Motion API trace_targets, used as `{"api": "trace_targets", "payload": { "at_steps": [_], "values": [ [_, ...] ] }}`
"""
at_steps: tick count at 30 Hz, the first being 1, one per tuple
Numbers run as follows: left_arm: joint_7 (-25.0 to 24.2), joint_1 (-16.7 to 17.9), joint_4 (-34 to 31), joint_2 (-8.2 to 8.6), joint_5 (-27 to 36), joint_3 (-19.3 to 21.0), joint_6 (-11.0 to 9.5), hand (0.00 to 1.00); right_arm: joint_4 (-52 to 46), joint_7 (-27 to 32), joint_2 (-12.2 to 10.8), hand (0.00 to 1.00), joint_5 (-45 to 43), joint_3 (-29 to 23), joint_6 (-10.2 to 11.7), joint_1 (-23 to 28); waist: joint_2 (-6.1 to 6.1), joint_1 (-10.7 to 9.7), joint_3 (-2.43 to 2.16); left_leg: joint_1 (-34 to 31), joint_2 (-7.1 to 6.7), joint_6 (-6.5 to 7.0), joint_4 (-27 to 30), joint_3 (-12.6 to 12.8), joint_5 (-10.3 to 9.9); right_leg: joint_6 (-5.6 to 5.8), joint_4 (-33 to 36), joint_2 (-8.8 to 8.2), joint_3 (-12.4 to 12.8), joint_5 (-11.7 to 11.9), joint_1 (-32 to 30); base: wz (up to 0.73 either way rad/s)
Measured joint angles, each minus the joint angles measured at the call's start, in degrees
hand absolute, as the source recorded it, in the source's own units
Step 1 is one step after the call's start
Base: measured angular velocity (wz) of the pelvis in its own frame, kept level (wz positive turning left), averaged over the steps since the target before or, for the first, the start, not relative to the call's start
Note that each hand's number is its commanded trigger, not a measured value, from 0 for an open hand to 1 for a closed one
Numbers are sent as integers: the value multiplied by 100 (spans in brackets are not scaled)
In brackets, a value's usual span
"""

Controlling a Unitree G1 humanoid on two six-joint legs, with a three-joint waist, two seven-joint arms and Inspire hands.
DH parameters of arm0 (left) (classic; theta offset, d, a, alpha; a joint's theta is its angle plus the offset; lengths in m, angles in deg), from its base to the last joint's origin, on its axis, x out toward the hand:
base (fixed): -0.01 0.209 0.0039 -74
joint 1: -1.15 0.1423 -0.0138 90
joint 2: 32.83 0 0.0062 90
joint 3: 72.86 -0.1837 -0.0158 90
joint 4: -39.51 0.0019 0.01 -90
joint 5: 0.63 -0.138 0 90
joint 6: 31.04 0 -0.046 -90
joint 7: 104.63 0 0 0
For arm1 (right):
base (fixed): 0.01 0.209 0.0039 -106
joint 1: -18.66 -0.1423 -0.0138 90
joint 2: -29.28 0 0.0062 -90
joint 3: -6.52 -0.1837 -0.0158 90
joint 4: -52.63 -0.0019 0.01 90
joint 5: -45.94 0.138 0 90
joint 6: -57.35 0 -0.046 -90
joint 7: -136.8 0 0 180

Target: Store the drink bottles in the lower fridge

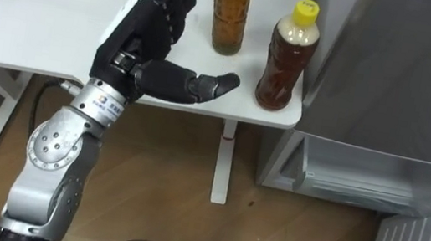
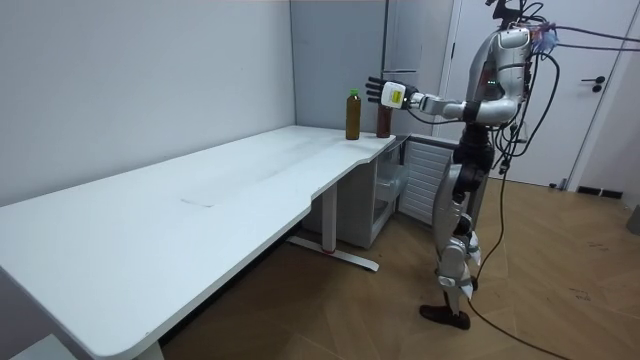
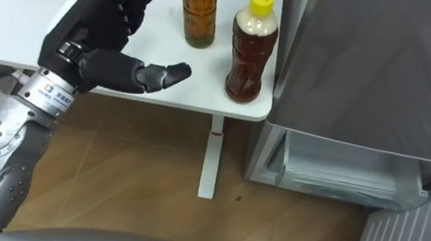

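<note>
Bottle [image 1: 230,17] beside the spread, empty left hand [image 1: 140,41] looks full, heavy, slick; grasp round its middle.

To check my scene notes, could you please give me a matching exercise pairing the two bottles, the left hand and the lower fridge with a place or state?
1 yellow-capped bottle
2 green-capped bottle
3 left hand
4 lower fridge

A standing open
B at the table's near right corner
C fingers straight, raised left of the bottles
D farther back on the table

Pairs: 1-B, 2-D, 3-C, 4-A
</note>
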Motion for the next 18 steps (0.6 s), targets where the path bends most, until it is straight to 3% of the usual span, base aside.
{"api": "trace_targets", "payload": {
  "at_steps": [12,18],
  "values": [
    [-25,0,0,24,-3,-192,216,0,25,55,-1,0,-35,0,-120,-45,-9,-96,3,27,0,0,-15,22,0,-2,2,1,39,-5,0,-1],
    [-124,-1,124,23,1,-240,222,0,108,46,-10,0,-66,8,-205,-63,-39,-106,17,79,3,0,-38,87,0,-3,3,6,136,-5,11,-6]
  ]
}}
